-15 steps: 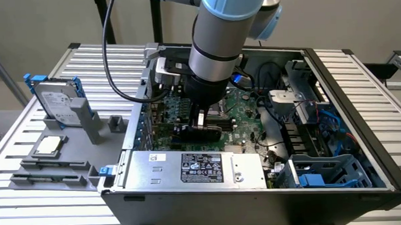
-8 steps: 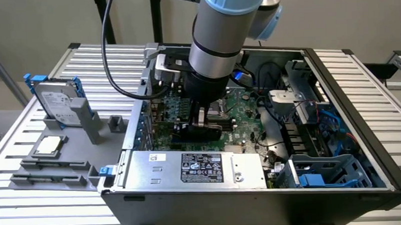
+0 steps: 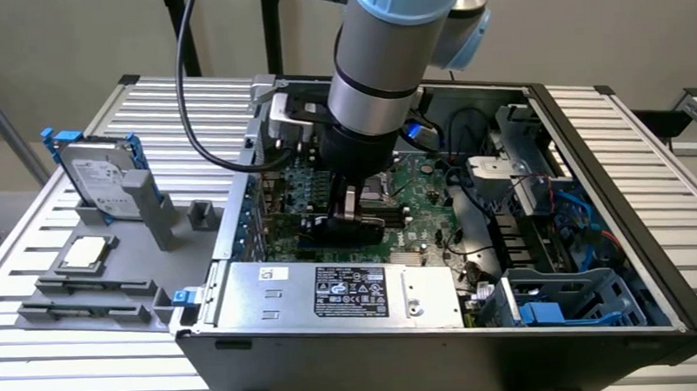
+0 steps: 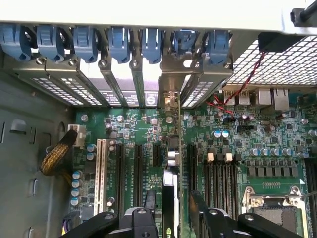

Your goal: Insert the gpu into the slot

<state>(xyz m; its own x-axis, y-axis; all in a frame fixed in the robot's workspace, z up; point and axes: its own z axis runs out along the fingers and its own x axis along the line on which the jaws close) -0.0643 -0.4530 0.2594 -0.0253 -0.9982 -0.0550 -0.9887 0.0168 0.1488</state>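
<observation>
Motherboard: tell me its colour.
The motherboard is green; the wrist view shows it best.

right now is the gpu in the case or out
In. The gpu stands on edge on the motherboard, between the fingers of the open end effector. Whether it is fully seated, cannot tell.

Pretty cramped down there tbh. Only way in from above, through the open side of the case [image 3: 447, 357]. Hemmed in by the silver power supply [image 3: 328, 292], the blue drive cage [image 3: 561, 297] and loose cables [image 3: 478, 234]. Barely any gap between the spread end effector [image 4: 173, 204], the upright gpu [image 4: 170, 186] and the memory slots [image 4: 220, 176]. Plenty of bare bench [image 3: 636, 125] outside, on the exterior view's left.
</observation>
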